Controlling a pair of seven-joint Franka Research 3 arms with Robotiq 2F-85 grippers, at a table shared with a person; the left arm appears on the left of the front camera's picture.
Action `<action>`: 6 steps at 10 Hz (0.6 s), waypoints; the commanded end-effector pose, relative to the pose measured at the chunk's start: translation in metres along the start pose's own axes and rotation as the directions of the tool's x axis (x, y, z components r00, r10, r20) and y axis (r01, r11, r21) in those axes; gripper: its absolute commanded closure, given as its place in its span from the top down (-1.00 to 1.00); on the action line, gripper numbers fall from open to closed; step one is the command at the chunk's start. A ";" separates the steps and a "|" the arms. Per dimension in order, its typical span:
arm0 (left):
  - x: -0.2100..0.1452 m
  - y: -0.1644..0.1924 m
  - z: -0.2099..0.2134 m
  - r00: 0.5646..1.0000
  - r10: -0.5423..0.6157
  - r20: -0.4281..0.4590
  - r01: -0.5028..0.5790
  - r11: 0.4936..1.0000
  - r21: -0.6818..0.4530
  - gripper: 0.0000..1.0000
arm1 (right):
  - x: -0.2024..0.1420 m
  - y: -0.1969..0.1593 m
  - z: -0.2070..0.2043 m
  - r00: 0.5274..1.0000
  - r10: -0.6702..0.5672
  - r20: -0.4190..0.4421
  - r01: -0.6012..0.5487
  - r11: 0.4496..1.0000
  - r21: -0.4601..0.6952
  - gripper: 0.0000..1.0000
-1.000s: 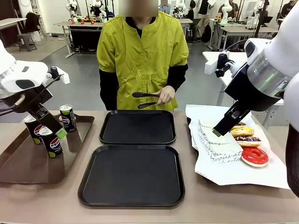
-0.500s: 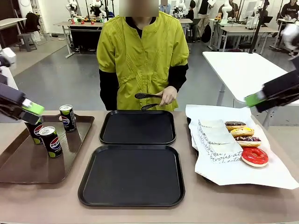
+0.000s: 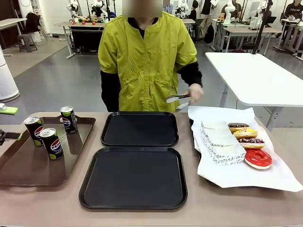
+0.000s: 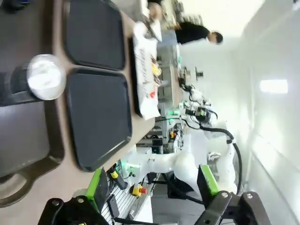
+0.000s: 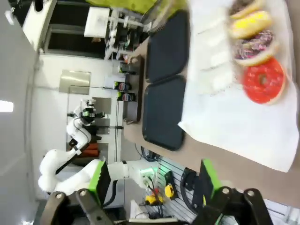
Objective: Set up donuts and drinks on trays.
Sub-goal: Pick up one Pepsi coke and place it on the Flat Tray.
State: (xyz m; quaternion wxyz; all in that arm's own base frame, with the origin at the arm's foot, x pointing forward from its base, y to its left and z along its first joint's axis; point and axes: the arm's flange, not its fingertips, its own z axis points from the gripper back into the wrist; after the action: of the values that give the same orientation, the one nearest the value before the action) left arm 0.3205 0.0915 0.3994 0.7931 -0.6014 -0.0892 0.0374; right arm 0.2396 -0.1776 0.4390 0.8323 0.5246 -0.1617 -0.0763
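Note:
Three black Pepsi cans point(image 3: 51, 143) stand on a long brown tray point(image 3: 28, 172) at the table's left. Two black trays lie empty in the middle, one far point(image 3: 139, 128) and one near point(image 3: 134, 177). Several donuts lie on white paper at the right, the red-iced one point(image 3: 258, 158) nearest, beside printed paper sleeves point(image 3: 220, 144). My left gripper point(image 3: 5, 123) is open at the left edge, just left of the cans. The left wrist view has it point(image 4: 152, 185) open and empty, above a can top point(image 4: 45, 77). My right gripper point(image 5: 153, 183) is open and empty, off to the right of the donuts point(image 5: 264, 80).
A person in a yellow-green top stands at the far side. Their hand point(image 3: 195, 92) holds black tongs point(image 3: 177, 98) over the far corner of the donut paper point(image 3: 265, 182). A white table point(image 3: 251, 71) stands behind at the right.
Both arms have pulled back from over the table, the left one off to the left, the right one out to the right. The person's hand with the tongs has swung right toward the donuts.

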 end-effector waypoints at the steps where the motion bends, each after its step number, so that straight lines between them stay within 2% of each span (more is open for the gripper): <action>1: -0.010 0.001 0.002 1.000 -0.006 0.011 0.006 0.999 0.053 1.00 | -0.064 -0.027 -0.070 0.999 0.039 -0.033 -0.040 0.999 -0.009 1.00; 5: -0.016 -0.008 0.031 0.999 -0.027 0.043 0.022 0.992 0.121 1.00 | -0.066 -0.023 -0.053 0.998 0.057 0.003 -0.057 0.998 -0.017 1.00; 6: -0.021 -0.015 0.031 0.998 -0.051 0.024 0.048 0.991 0.127 1.00 | -0.066 -0.021 -0.050 0.998 0.068 0.015 -0.068 0.998 -0.008 1.00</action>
State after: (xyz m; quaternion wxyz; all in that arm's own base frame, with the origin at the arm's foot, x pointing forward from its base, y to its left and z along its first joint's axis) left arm 0.3042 0.1175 0.4139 0.8239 -0.5526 -0.1160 0.0475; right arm 0.2354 -0.1855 0.4135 0.8424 0.5102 -0.1631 -0.0580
